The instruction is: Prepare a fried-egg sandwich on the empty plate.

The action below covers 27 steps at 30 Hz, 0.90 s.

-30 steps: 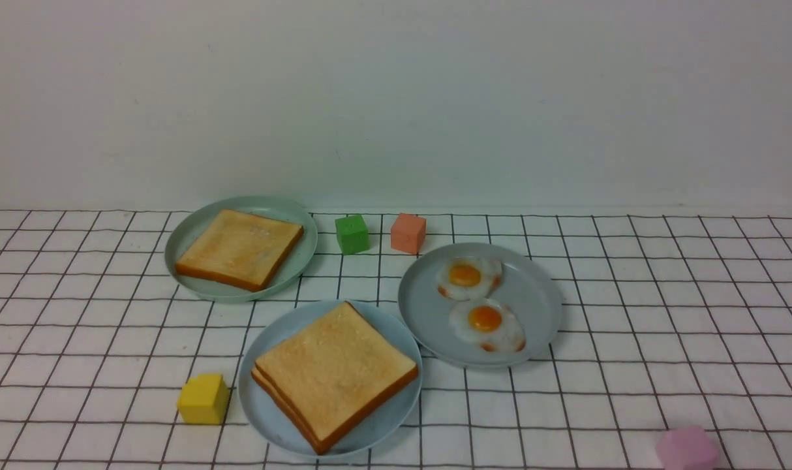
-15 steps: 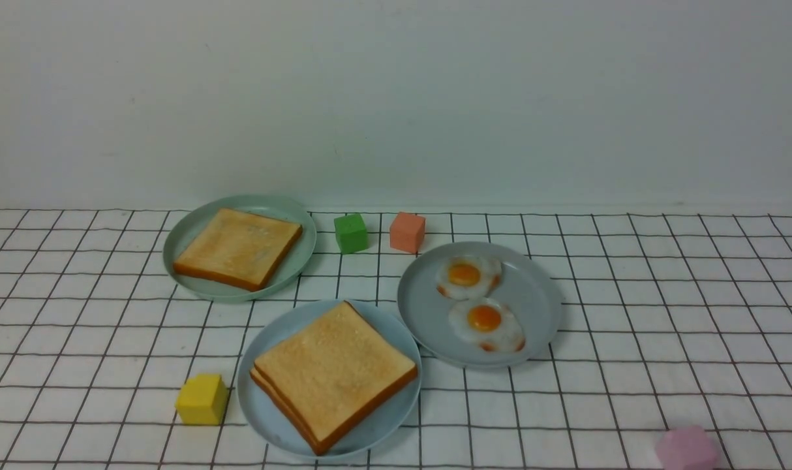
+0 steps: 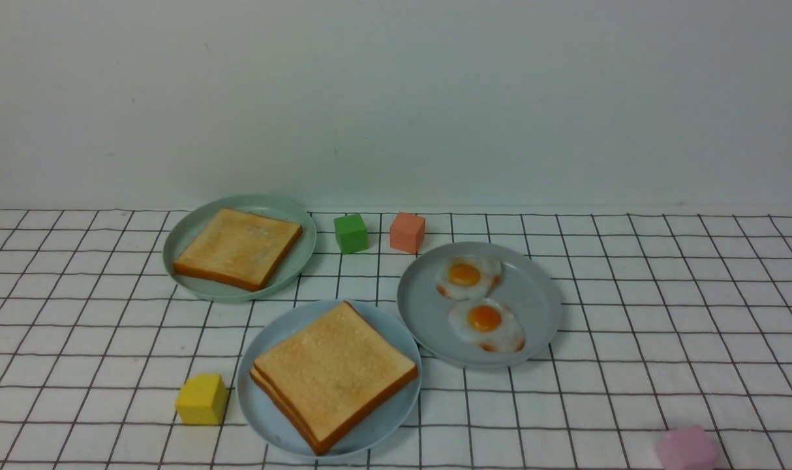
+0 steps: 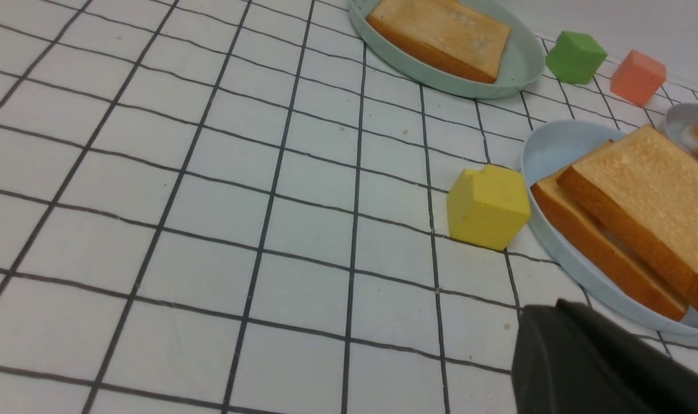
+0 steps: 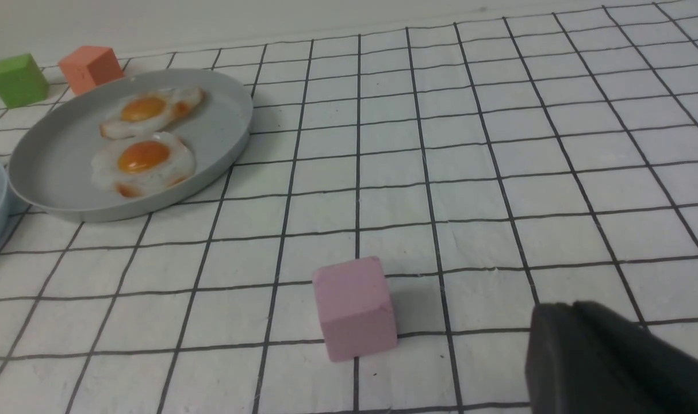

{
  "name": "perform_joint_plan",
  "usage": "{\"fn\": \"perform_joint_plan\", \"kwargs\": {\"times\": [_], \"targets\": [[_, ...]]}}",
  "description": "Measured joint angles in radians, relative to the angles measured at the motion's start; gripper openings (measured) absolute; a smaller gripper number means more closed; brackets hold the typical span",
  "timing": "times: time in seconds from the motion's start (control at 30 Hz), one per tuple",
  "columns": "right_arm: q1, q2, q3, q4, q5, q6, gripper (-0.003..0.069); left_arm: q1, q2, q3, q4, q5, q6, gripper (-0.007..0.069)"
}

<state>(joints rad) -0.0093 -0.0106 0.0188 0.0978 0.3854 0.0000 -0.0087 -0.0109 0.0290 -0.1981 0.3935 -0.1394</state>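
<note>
Two golden-brown toast slices (image 3: 334, 372) lie stacked on the sky-blue plate (image 3: 265, 418) at the front centre. In the left wrist view the upper slice (image 4: 642, 190) sits slightly off the lower one, with a thin pale strip between them. That plate's rim (image 4: 547, 149) shows there too. My left gripper (image 4: 547, 307) is shut and holds nothing, hovering over the cloth just short of the plate. My right gripper (image 5: 559, 307) has its fingers together, empty, near the pink cube (image 5: 355, 307). Neither gripper shows in the front view.
A pale green plate (image 3: 194, 228) at the back left holds one toast slice (image 3: 239, 248). A grey-blue plate (image 3: 539, 294) on the right holds two fried eggs (image 3: 464, 277). Yellow (image 3: 202, 399), green (image 3: 351, 233), salmon (image 3: 407, 232) and pink (image 3: 686, 448) cubes stand on the checked cloth.
</note>
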Motion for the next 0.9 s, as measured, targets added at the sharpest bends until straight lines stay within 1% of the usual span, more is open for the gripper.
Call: {"fn": "perform_joint_plan", "kwargs": {"times": [0.9], "targets": [[0.0, 0.0, 0.0, 0.0, 0.0, 0.0, 0.0071, 0.0, 0.0, 0.0, 0.0, 0.0, 0.0, -0.0006]]}}
